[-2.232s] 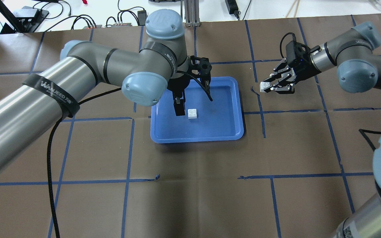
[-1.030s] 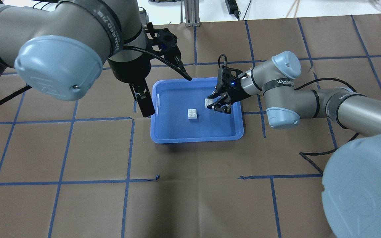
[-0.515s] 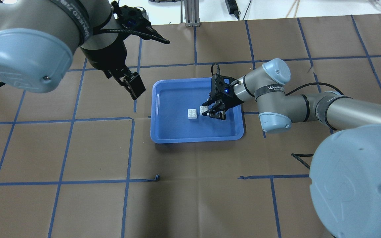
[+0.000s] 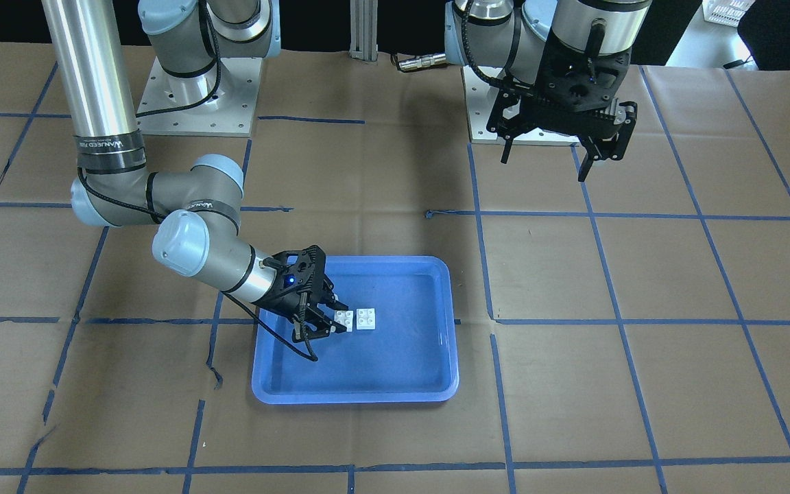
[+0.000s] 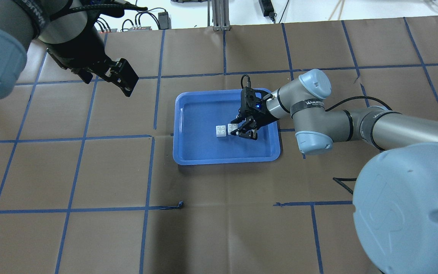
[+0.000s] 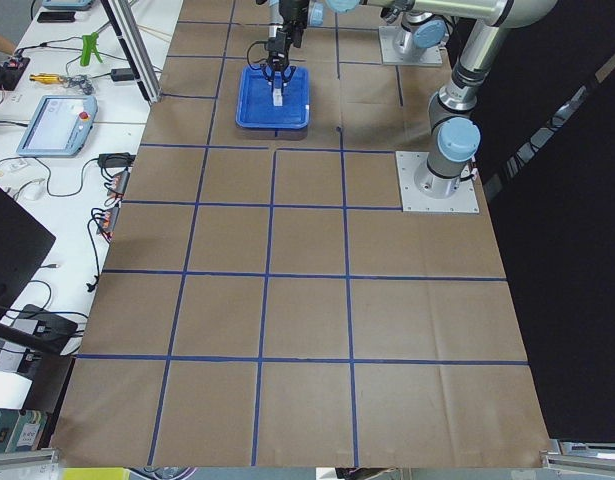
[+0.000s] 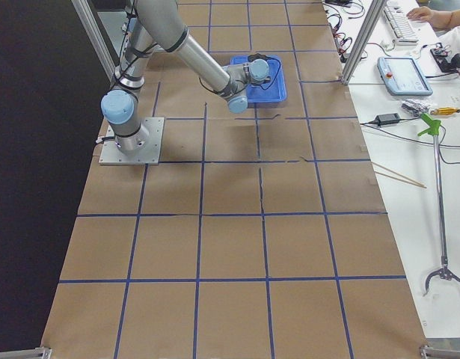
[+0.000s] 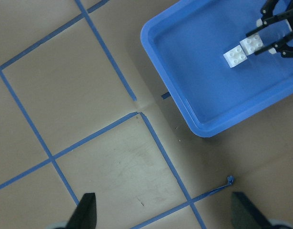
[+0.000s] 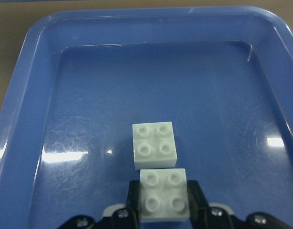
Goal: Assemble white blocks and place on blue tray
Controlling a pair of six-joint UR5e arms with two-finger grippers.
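The blue tray (image 5: pixel 188 160) lies at mid-table. One white block (image 5: pixel 221 131) lies studs up on the tray floor. My right gripper (image 5: pixel 235 129) is shut on the second white block (image 5: pixel 232 127) and holds it studs up, low in the tray, right beside the first. The right wrist view shows the held block (image 9: pixel 164 194) at the edge of the lying block (image 9: pixel 154 145). I cannot tell whether they touch. My left gripper (image 4: pixel 544 165) is open and empty, raised high and well away from the tray, on the robot's side of it.
Brown paper with a blue tape grid (image 5: pixel 150 171) covers the table. The two arm base plates (image 4: pixel 196 103) stand at the robot's edge. Desks with cables and a pendant (image 7: pixel 405 75) flank the table's far side.
My right gripper carried its white block from outside the tray into it, up next to the lying block. My left gripper rose and drew back out of the tray to the left.
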